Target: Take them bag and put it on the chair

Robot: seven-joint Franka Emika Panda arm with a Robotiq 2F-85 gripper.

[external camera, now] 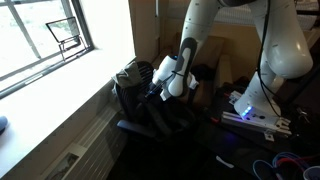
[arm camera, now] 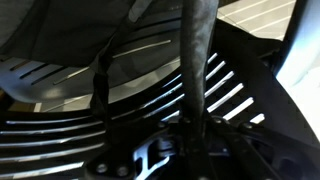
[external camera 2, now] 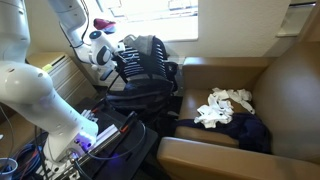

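Observation:
The black office chair (external camera 2: pixel 148 68) stands upright beside the window, on the floor; it also shows in an exterior view (external camera: pixel 133 84). My gripper (external camera 2: pixel 118 58) is in front of the office chair's back, on the side away from the window, and also shows in an exterior view (external camera: pixel 160 92). In the wrist view a dark strap (arm camera: pixel 192 60) runs taut from the jaws (arm camera: pixel 190 135) across the office chair's slatted back. The jaws look closed on this strap. The brown leather chair (external camera 2: pixel 270 70) stands next to the office chair.
A white cloth (external camera 2: pixel 224 106) and a dark garment (external camera 2: pixel 252 131) lie on the brown chair's seat. The window sill (external camera: pixel 60 95) runs beside the office chair. The robot base with a purple light (external camera: pixel 250 112) and loose cables (external camera: pixel 285 165) are close by.

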